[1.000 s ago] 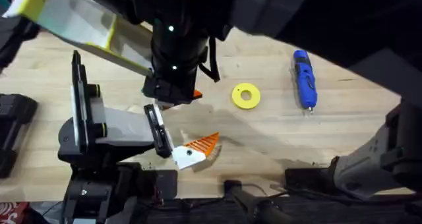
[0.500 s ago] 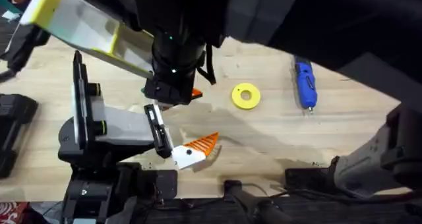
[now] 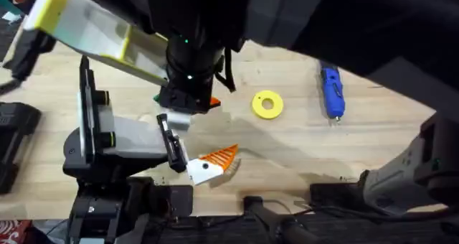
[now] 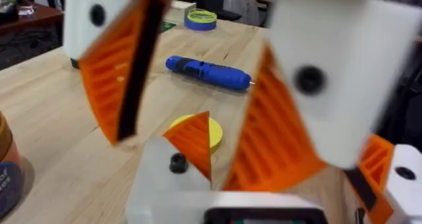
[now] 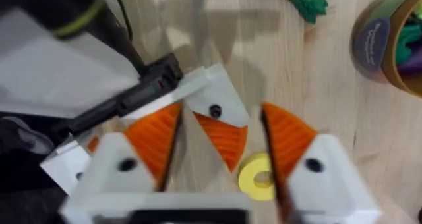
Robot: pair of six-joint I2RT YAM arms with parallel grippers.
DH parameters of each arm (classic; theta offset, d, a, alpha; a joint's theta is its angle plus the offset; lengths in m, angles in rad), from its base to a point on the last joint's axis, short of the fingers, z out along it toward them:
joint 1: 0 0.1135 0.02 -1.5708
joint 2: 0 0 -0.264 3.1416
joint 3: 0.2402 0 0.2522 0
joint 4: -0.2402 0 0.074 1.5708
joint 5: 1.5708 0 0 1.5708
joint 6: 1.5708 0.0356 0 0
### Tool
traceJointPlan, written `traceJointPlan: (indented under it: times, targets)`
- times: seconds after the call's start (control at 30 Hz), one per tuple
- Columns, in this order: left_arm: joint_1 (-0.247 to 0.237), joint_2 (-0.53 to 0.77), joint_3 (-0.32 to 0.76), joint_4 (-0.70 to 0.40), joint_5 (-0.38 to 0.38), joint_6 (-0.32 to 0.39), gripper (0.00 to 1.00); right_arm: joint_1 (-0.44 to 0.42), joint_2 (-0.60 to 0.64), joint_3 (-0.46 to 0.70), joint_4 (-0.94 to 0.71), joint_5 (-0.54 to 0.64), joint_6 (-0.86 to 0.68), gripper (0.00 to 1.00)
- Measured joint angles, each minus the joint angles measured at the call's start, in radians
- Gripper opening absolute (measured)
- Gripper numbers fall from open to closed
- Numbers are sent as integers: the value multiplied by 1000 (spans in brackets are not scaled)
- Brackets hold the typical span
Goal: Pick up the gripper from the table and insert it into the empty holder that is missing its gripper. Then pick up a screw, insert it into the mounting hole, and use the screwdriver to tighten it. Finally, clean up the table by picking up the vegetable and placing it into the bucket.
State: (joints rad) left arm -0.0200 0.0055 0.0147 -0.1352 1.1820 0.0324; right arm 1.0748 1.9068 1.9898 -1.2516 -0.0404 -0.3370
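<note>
The orange gripper (image 5: 224, 140) sits in the white holder (image 5: 210, 92), one finger mount of my left gripper (image 3: 192, 142). A dark mounting hole (image 5: 215, 111) shows above it. My right gripper (image 5: 221, 145) straddles the holder, open, with its pads clear of the wedge on both sides. The left gripper is open too, its other finger (image 4: 386, 181) far off. The blue screwdriver (image 3: 330, 92) lies at the right. The green vegetable (image 5: 300, 1) lies next to the orange-brown bucket (image 5: 372, 43). The screw is out of view.
A flat yellow ring (image 3: 267, 105) lies just right of the holder. The bucket holds colourful toys (image 5: 409, 43). A tape roll (image 4: 201, 18) sits at the far table edge. My right arm hangs large and dark across the top of the overhead view.
The right arm has drifted slightly, covering more of the screwdriver's top. Its gripper stays over the holder. The left arm has barely moved.
</note>
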Motion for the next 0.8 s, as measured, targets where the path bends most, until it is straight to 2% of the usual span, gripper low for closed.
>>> traceJointPlan:
  times: [0.07,0.1,0.13,0.57,0.8]
  targets:
    - [1,0,0,0,0,4,985,-7,0,-3,-10,10,-1,904]
    - [1,0,0,0,1,6,985,-13,0,-3,-11,11,-3,968]
    - [1,0,0,0,0,7,985,-18,0,-3,-10,10,-4,988]
    - [1,0,0,0,2,20,985,-24,-31,-22,-7,4,13,996]
    - [1,0,0,0,1,20,985,-91,-143,-22,-33,-6,23,996]
